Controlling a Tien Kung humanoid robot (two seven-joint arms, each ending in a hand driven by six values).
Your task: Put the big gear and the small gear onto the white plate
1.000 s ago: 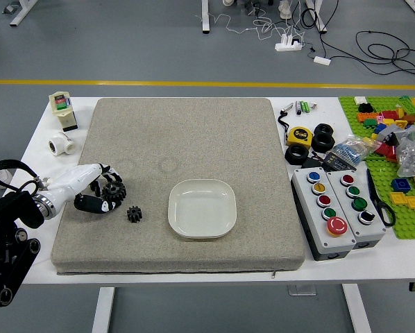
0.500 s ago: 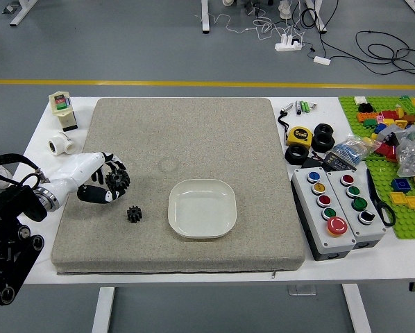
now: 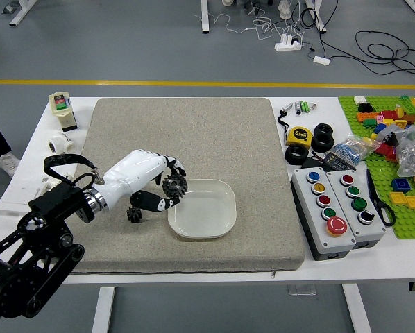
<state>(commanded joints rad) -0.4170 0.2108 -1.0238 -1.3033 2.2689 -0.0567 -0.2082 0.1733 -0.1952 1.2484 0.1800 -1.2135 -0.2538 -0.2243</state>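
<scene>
Beside the tabletop (image 3: 332, 270), at far left, a person's foot (image 3: 7, 162). Farther right, on the mat (image 3: 256, 152), the small gear (image 3: 134, 216), upright or flat unclear. Just above it in view, left hand (image 3: 144, 172), fingers closed on the big gear (image 3: 174, 186). Gear at the upper left corner of the white plate (image 3: 204, 211), contact with rim unclear. Right of the mat, tape measure (image 3: 300, 136), two button boxes (image 3: 325, 220), then green baseplate (image 3: 412, 225) with bricks.

There's room over the grey mat (image 3: 225, 139) beyond and right of the white plate (image 3: 207, 211); the left hand (image 3: 150, 166) and big gear (image 3: 174, 185) block its left; the small gear (image 3: 134, 214) lies near; button boxes (image 3: 320, 220) flank the mat's right.
</scene>
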